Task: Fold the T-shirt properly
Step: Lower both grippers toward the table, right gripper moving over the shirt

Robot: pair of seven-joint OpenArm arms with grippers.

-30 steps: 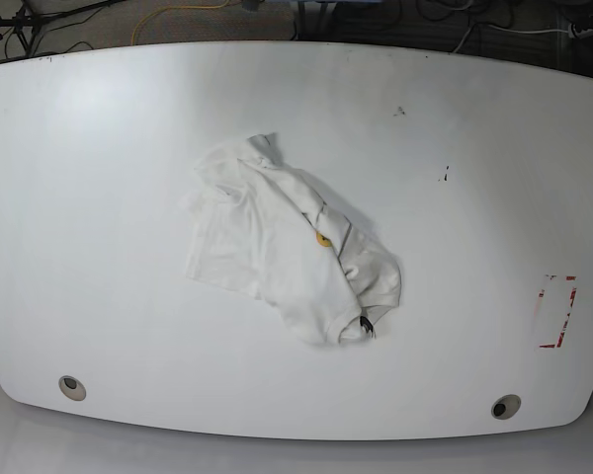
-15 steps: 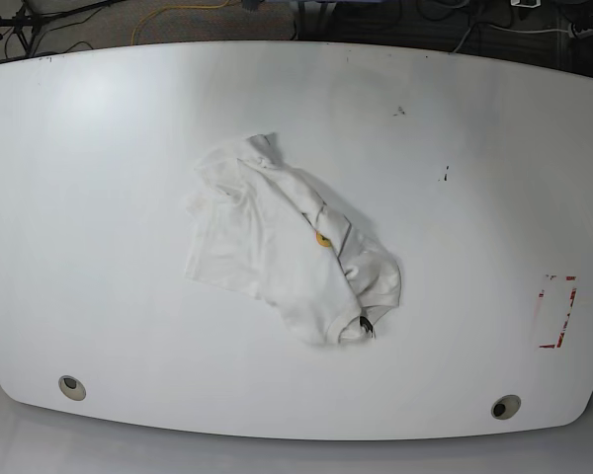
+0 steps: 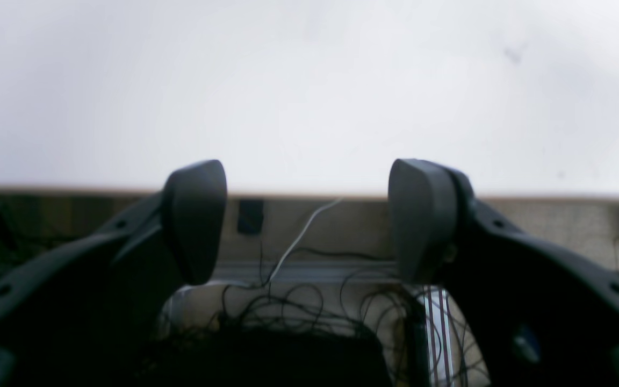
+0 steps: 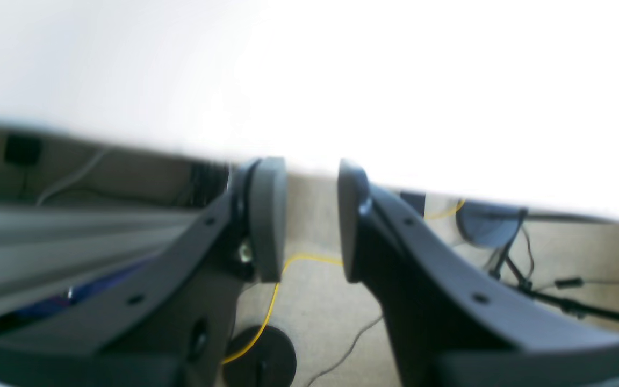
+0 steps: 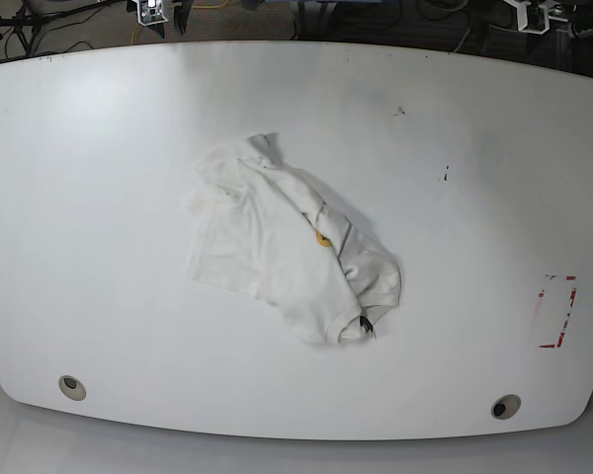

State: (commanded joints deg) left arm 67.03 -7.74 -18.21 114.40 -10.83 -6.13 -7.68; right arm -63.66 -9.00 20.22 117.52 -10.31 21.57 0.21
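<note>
- Base view: T-shirt (image 5: 277,247), white, crumpled, lies near ctr of frame on white tabletop (image 5: 494,296); seen in this view only, in neither wrist view.
- Yellow-orange emblem (image 5: 323,239) shows just right of frame ctr; black neck tag (image 5: 367,324) at shirt's lower R end.
- L gripper (image 3: 308,220): fingers spread w/ wide gap, nothing between; released. Base view has it at upper R edge of frame, partly cut off, apart from shirt.
- R gripper (image 4: 312,220): fingers apart, narrower gap than L, nothing held; released. Base view: upper L edge of frame, also apart from shirt.
- L wrist view adds white cable (image 3: 304,231) mid-frame, beyond tabletop edge, + tangled dark cables lower down.
- R wrist view: yellow cable (image 4: 273,306) below ctr; round black base (image 4: 266,355) at bottom, blurred.
- Red-marked rectangle (image 5: 572,296), R side of base frame; in neither wrist view.
</note>
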